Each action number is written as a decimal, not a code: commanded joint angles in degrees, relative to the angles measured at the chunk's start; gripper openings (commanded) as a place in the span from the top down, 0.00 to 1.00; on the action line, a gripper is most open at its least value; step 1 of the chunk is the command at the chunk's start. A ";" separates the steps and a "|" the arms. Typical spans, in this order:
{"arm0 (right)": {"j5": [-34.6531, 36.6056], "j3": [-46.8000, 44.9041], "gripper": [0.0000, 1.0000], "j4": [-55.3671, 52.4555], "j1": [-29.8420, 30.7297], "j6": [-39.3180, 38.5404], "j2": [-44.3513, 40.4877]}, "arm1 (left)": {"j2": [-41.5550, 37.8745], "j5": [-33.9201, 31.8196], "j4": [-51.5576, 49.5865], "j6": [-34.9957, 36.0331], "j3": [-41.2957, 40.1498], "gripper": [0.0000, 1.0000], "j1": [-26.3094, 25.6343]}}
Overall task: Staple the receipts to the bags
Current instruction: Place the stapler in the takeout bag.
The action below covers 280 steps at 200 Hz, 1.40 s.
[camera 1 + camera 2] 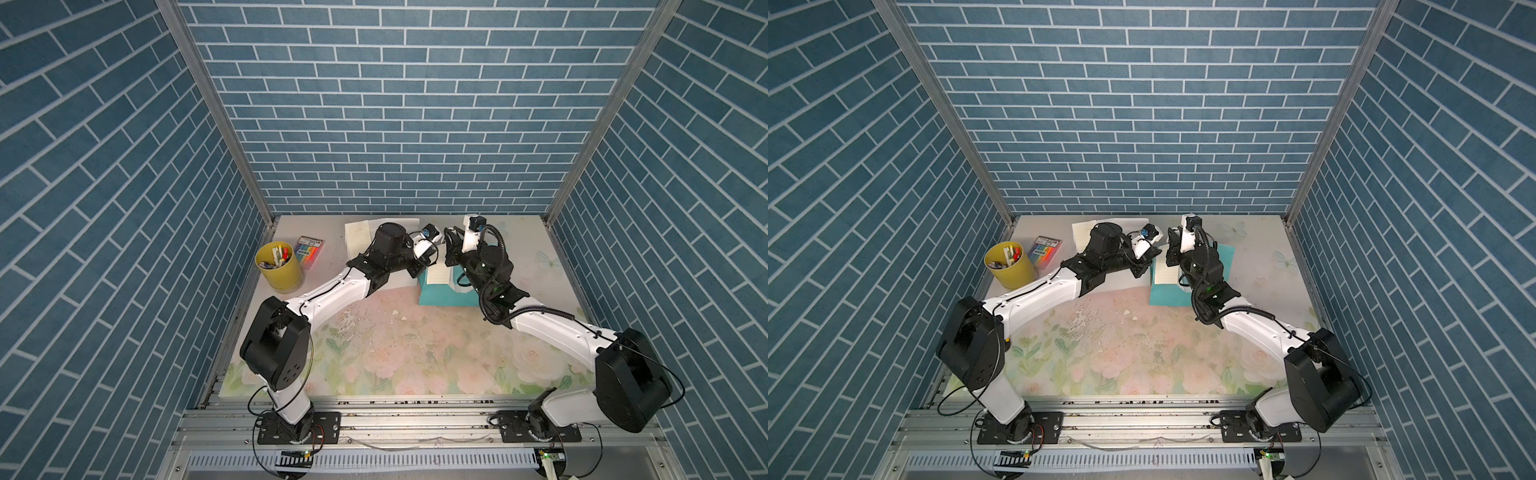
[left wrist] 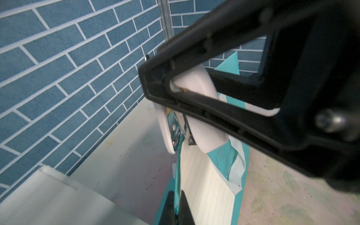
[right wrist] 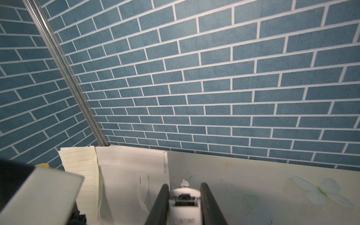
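Note:
The teal bag (image 1: 440, 297) lies flat at mid-back, with a lined cream receipt (image 1: 436, 275) on its far-left part. My left gripper (image 2: 176, 194) is shut on the bag's raised teal edge (image 2: 178, 181), beside that receipt (image 2: 206, 187). My right gripper (image 3: 184, 185) is shut on the small white stapler (image 3: 184, 206). In the left wrist view the stapler (image 2: 202, 124) has the bag's edge in its mouth. The white bag (image 1: 390, 220) lies at the back wall, the other receipt (image 3: 81, 165) overlapping its left side. Both grippers (image 1: 420, 268) (image 1: 450, 249) meet over the teal bag's far-left corner.
A yellow pen cup (image 1: 279, 266) and a pack of coloured markers (image 1: 309, 251) stand at the back left. Blue brick walls close in three sides. The teal bag's white strap handle (image 2: 238, 171) hangs loose by the stapler.

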 commanded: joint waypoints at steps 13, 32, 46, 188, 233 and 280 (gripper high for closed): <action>0.82 2.19 1.00 -1.75 0.30 2.67 0.05 | -1.42 0.09 -0.40 -0.03 -0.45 1.00 -0.17; 0.84 2.47 1.00 -3.58 0.28 3.32 -0.09 | -1.34 0.12 -0.25 -0.20 -0.28 1.00 -0.09; 0.99 2.71 1.00 -4.98 0.30 3.98 -0.30 | -1.28 0.02 -0.33 -0.25 -0.05 1.00 -0.08; -1.31 7.48 0.69 -16.18 -0.29 9.65 -0.31 | -1.07 0.15 0.72 -1.25 -0.54 1.00 -0.07; -2.33 7.68 0.55 -17.02 -0.62 10.62 -0.87 | -1.06 0.25 0.67 -1.37 -0.70 1.00 -0.08; -14.47 10.95 0.37 -23.85 -5.96 2.62 -6.41 | -1.25 0.06 0.46 -0.92 -1.25 1.00 -0.06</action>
